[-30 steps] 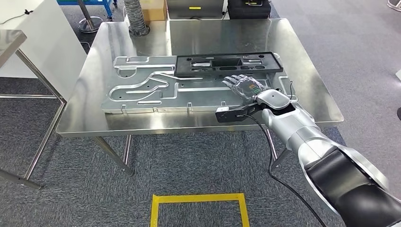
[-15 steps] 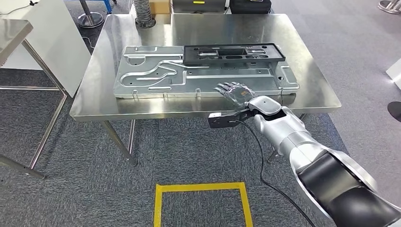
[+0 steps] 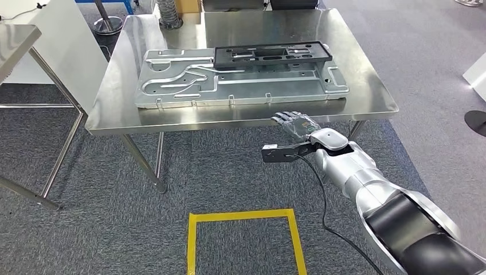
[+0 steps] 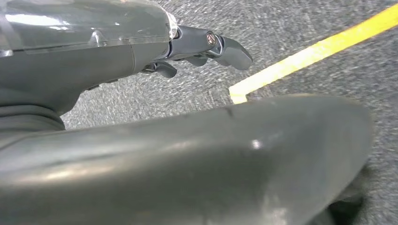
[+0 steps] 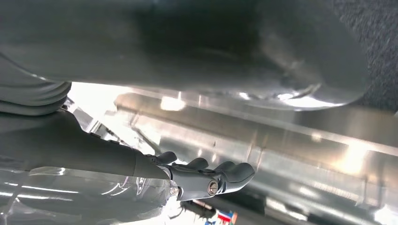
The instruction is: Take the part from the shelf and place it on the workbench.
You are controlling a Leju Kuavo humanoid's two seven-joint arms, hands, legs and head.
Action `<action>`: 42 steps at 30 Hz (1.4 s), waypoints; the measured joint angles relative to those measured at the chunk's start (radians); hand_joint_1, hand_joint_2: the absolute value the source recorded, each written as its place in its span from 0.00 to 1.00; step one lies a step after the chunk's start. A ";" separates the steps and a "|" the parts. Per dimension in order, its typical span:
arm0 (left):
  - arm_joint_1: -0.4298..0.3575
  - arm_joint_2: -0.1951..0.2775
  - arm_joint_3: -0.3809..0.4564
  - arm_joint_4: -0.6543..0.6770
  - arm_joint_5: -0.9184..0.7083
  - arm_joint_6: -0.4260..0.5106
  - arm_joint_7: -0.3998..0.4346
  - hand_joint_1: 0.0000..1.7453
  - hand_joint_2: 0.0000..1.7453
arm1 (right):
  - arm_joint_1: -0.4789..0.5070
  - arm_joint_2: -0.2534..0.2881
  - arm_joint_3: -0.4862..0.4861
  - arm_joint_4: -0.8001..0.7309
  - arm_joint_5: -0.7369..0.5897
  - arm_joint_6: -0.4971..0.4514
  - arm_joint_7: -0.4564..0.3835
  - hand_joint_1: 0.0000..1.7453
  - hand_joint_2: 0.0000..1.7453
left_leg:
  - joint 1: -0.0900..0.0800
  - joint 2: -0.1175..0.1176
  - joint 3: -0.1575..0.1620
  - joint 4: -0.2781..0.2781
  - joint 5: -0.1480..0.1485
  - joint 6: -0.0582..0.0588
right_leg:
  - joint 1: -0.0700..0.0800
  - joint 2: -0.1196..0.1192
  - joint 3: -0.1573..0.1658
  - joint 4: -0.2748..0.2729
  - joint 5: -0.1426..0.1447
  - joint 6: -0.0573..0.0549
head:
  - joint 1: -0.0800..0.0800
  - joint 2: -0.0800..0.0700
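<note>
Black rectangular plastic frame part (image 3: 272, 55) lies flat on the large stamped silver metal panel (image 3: 240, 80), toward the panel's far edge, at about 1 o'clock from the panel's middle. The panel rests flat on the shiny stainless steel table (image 3: 367, 91), long side parallel to the table's near edge.

Right hand (image 3: 295, 123) hangs in front of the table's near edge, at about 5 o'clock from the panel and apart from it. Fingers are spread and extended, holding nothing, palm down. The right wrist view shows the right hand's fingers (image 5: 220, 176) free, with the table's metal edge beyond them.

Left hand (image 4: 197, 47) appears over grey carpet (image 4: 300, 28), fingers loosely extended; it seems to hold nothing, though the view is mostly blocked by dark housing.

A yellow tape square (image 3: 243, 217) marks the carpet at 6 o'clock from the table. A black cable (image 3: 324, 200) trails along the right arm. A second steel table (image 3: 17, 40) and a white cabinet (image 3: 69, 40) stand at 9 o'clock.
</note>
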 joint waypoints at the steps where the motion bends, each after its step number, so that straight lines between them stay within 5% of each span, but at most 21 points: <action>1: 0.000 0.001 0.002 0.000 0.000 0.000 -0.001 0.00 0.00 | 0.002 -0.001 -0.002 0.002 -0.001 -0.001 0.001 0.00 0.00 | 0.000 -0.004 0.040 -0.060 0.006 0.003 | -0.001 0.002 -0.012 0.010 0.004 0.006 | 0.000 0.000; 3: 0.001 0.001 0.005 0.000 0.001 0.001 -0.002 0.00 0.00 | 0.005 -0.002 -0.007 0.006 -0.004 -0.005 0.002 0.00 0.00 | -0.002 -0.012 0.073 -0.120 -0.002 0.019 | 0.000 0.007 -0.026 0.023 0.012 0.018 | 0.000 0.000; 6: 0.002 0.002 0.006 0.000 0.004 0.002 -0.003 0.00 0.00 | 0.013 -0.001 -0.018 0.012 -0.013 -0.008 0.006 0.00 0.00 | -0.004 -0.009 0.060 -0.124 0.014 0.054 | -0.004 0.010 -0.035 0.028 0.016 0.039 | 0.000 0.000; 8: 0.002 0.003 0.007 0.000 0.007 0.002 -0.004 0.00 0.00 | 0.019 0.005 -0.027 0.019 -0.017 -0.009 0.011 0.00 0.00 | -0.002 -0.003 0.043 -0.129 0.034 0.070 | -0.007 0.012 -0.063 0.088 -0.046 0.047 | 0.000 0.000; 10: 0.003 0.003 0.007 0.000 0.009 0.003 -0.005 0.00 0.00 | 0.028 0.014 -0.035 0.026 -0.020 -0.009 0.015 0.00 0.00 | -0.005 0.001 0.021 -0.129 0.052 0.075 | -0.008 0.013 -0.106 0.219 -0.137 0.053 | 0.000 0.000; 12: 0.006 0.003 0.008 0.000 0.012 0.003 -0.006 0.00 0.00 | 0.045 0.024 -0.045 0.034 -0.025 -0.009 0.017 0.00 0.00 | -0.008 0.003 -0.001 -0.128 0.068 0.075 | -0.008 0.013 -0.119 0.311 -0.169 0.054 | 0.000 0.000; 14: 0.008 0.003 0.010 0.000 0.015 0.004 -0.008 0.00 0.00 | 0.063 0.030 -0.055 0.041 -0.033 -0.010 0.019 0.00 0.00 | -0.011 0.005 -0.018 -0.128 0.082 0.073 | -0.006 0.013 -0.057 0.255 -0.134 0.045 | 0.000 0.000; 16: 0.009 0.002 0.013 0.000 0.019 0.005 -0.009 0.00 0.00 | 0.074 0.035 -0.068 0.045 -0.042 -0.012 0.022 0.00 0.00 | -0.015 0.007 -0.030 -0.128 0.095 0.068 | 0.001 0.010 0.047 0.106 -0.109 0.030 | 0.000 0.000; 18: 0.011 0.002 0.018 0.000 0.024 0.008 -0.011 0.00 0.00 | 0.085 0.038 -0.085 0.049 -0.056 -0.018 0.024 0.00 0.00 | -0.014 0.011 -0.033 -0.131 0.107 0.058 | 0.011 0.007 0.102 0.017 -0.109 0.019 | 0.000 0.000; 21: 0.016 0.001 0.029 0.000 0.032 0.013 -0.015 0.00 0.00 | 0.119 0.039 -0.113 0.057 -0.082 -0.024 0.026 0.00 0.00 | -0.010 0.014 -0.032 -0.138 0.116 0.038 | 0.014 0.007 0.104 -0.008 -0.090 0.005 | 0.000 0.000; 23: 0.019 0.001 0.034 0.000 0.035 0.016 -0.018 0.00 0.00 | 0.150 0.039 -0.133 0.061 -0.108 -0.025 0.028 0.00 0.00 | -0.010 0.013 -0.050 -0.092 0.064 0.028 | 0.008 0.006 0.095 -0.021 -0.068 -0.007 | 0.000 0.000; 26: 0.026 0.002 0.042 0.000 0.040 0.020 -0.019 0.00 0.00 | 0.217 0.031 -0.180 0.070 -0.181 -0.028 0.028 0.00 0.00 | -0.009 0.011 -0.099 0.090 -0.063 0.019 | 0.008 0.006 0.066 -0.022 -0.043 -0.012 | 0.000 0.000; 28: 0.030 0.002 0.049 0.000 0.043 0.022 -0.019 0.00 0.00 | 0.279 0.027 -0.233 0.076 -0.253 -0.038 0.027 0.00 0.00 | -0.008 0.011 -0.086 0.133 -0.065 0.015 | 0.007 0.006 0.045 -0.018 -0.030 -0.008 | 0.000 0.000; 30: 0.031 0.004 0.054 0.000 0.044 0.024 -0.019 0.00 0.00 | 0.348 0.027 -0.299 0.083 -0.328 -0.055 0.027 0.00 0.00 | -0.008 0.010 -0.003 0.032 -0.020 0.015 | 0.006 0.006 0.025 -0.008 -0.021 -0.002 | 0.000 0.000; 32: 0.030 0.005 0.056 0.000 0.046 0.025 -0.019 0.00 0.00 | 0.414 0.027 -0.366 0.089 -0.398 -0.064 0.040 0.00 0.00 | -0.010 0.003 0.086 -0.099 -0.008 0.024 | 0.006 0.007 0.009 0.004 -0.015 0.007 | 0.000 0.000; 33: 0.031 0.005 0.057 0.000 0.047 0.026 -0.018 0.00 0.00 | 0.445 0.027 -0.399 0.092 -0.432 -0.065 0.051 0.00 0.00 | -0.011 -0.001 0.107 -0.135 -0.014 0.030 | 0.007 0.007 0.004 0.009 -0.011 0.012 | 0.000 0.000; 36: 0.032 0.004 0.059 0.000 0.050 0.031 -0.018 0.00 0.00 | 0.547 0.029 -0.501 0.106 -0.539 -0.059 0.097 0.00 0.00 | -0.013 -0.001 0.104 -0.151 -0.008 0.055 | 0.006 0.008 0.001 0.012 -0.004 0.031 | 0.000 0.000; 37: 0.032 0.004 0.060 0.000 0.051 0.033 -0.019 0.00 0.00 | 0.583 0.032 -0.537 0.111 -0.577 -0.058 0.114 0.00 0.00 | -0.012 0.000 0.100 -0.154 -0.001 0.065 | 0.005 0.009 -0.005 0.023 -0.018 0.037 | 0.000 0.000; 39: 0.032 0.004 0.062 0.000 0.050 0.034 -0.019 0.00 0.00 | 0.654 0.040 -0.610 0.121 -0.650 -0.056 0.146 0.00 0.00 | -0.011 0.002 0.087 -0.158 0.016 0.079 | 0.000 0.012 -0.033 0.100 -0.092 0.046 | 0.000 0.000; 41: 0.033 0.004 0.062 0.000 0.046 0.034 -0.020 0.00 0.00 | 0.722 0.049 -0.680 0.131 -0.714 -0.052 0.173 0.00 0.00 | -0.013 0.002 0.067 -0.157 0.029 0.083 | -0.003 0.014 -0.073 0.231 -0.176 0.054 | 0.000 0.000; 42: 0.034 0.004 0.062 0.000 0.043 0.033 -0.019 0.00 0.00 | 0.754 0.053 -0.714 0.136 -0.741 -0.048 0.181 0.00 0.00 | -0.014 0.002 0.057 -0.156 0.036 0.082 | -0.004 0.014 -0.081 0.277 -0.193 0.057 | 0.000 0.000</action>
